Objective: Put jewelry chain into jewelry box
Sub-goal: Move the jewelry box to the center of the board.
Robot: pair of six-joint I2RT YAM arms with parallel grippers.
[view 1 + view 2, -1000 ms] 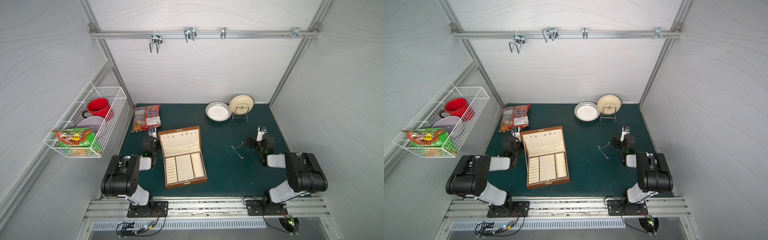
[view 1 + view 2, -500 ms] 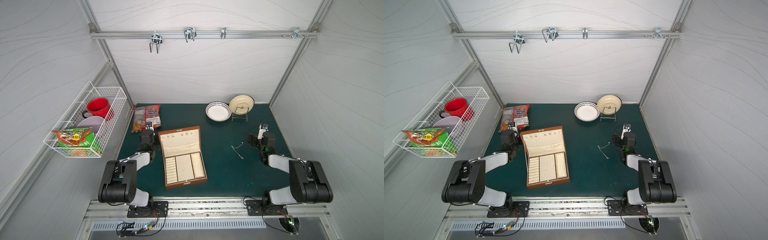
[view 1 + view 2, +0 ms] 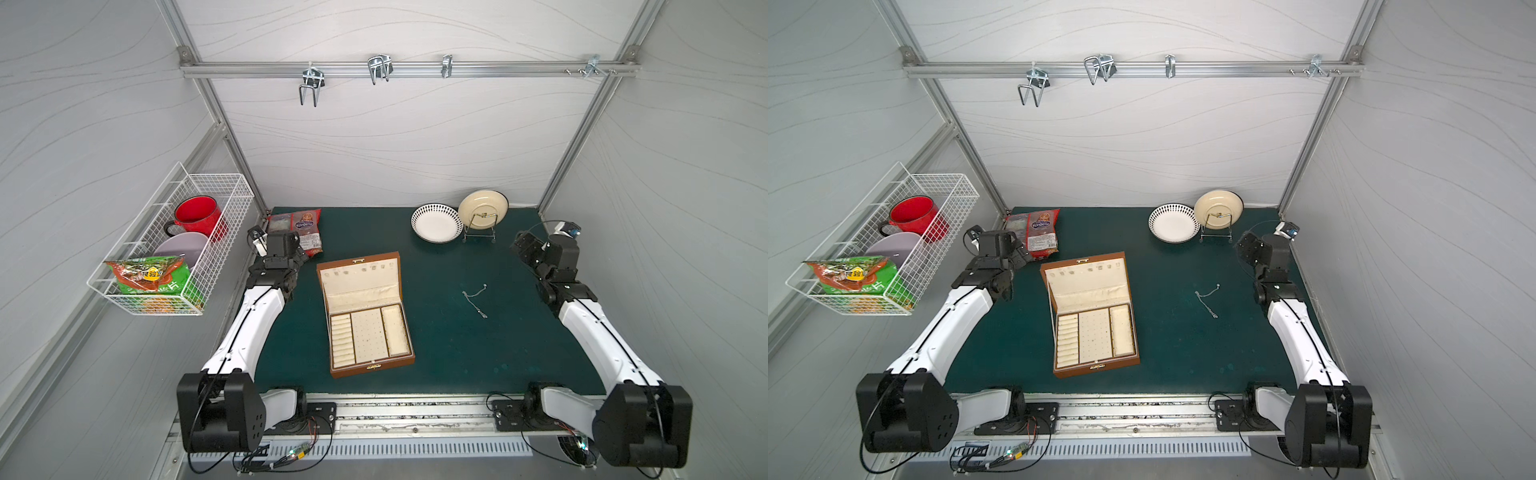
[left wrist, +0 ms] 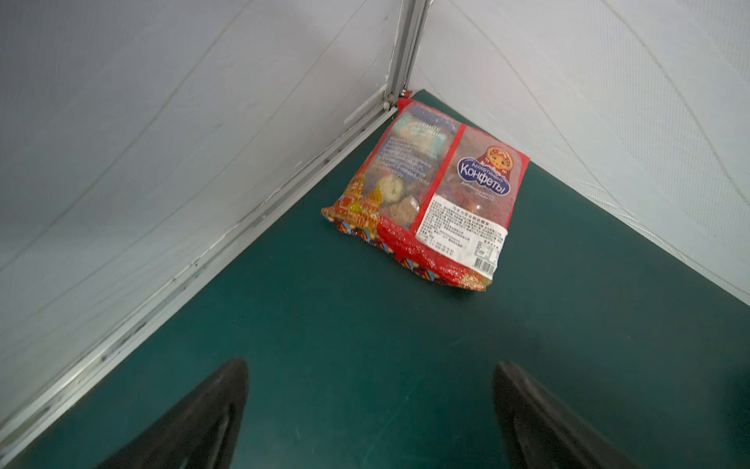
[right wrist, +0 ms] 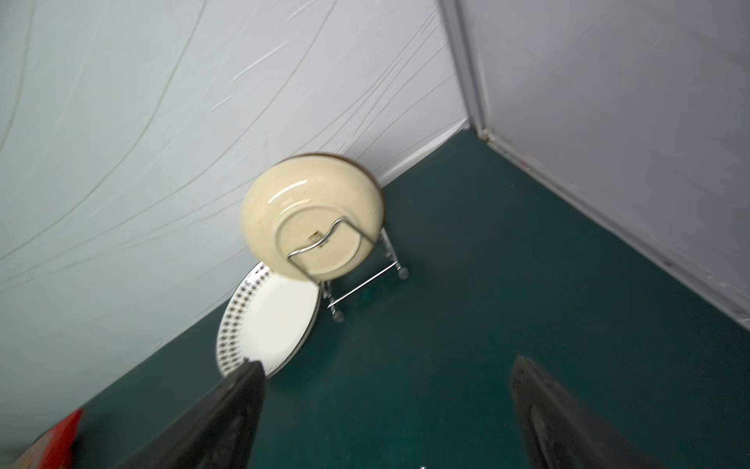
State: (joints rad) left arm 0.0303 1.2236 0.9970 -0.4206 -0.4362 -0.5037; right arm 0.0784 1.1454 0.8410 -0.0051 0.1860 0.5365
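Green mat covers the table (image 3: 457,357), with both arms mounted at its near edge.

- Jewelry box (image 3: 365,316): brown case, left of centre and nearest the front. It is open with the lid laid back toward the far wall. Cream lining; the tray has ridged rolls at left, a dotted panel in the middle and a plain compartment at right. Gold clasp on the near edge.
- Jewelry chain (image 3: 474,298): thin and silvery, lying bent on the bare mat in both top views. It is to the right of the box and well apart from it, between the box and the right arm. It is not in the box.
- Left gripper (image 4: 371,365): jaws spread wide with nothing between them, over the mat near the left wall, facing the candy bag (image 4: 430,195).
- Right gripper (image 5: 389,363): jaws spread wide and empty, near the right wall, facing the plates. The chain is untouched.
- White plate (image 3: 436,223): black-patterned rim, flat on the mat by the far wall.
- Cream plate (image 3: 483,205): propped upright in a wire stand (image 3: 478,237), just beside the white plate.
- Wire basket (image 3: 212,176): white, on the left wall. It holds a red mug (image 3: 197,214), a pale bowl (image 3: 183,249) and a green snack packet (image 3: 149,276).
- Metal rail (image 3: 498,70): high on the far wall, carrying hooks (image 3: 379,68).
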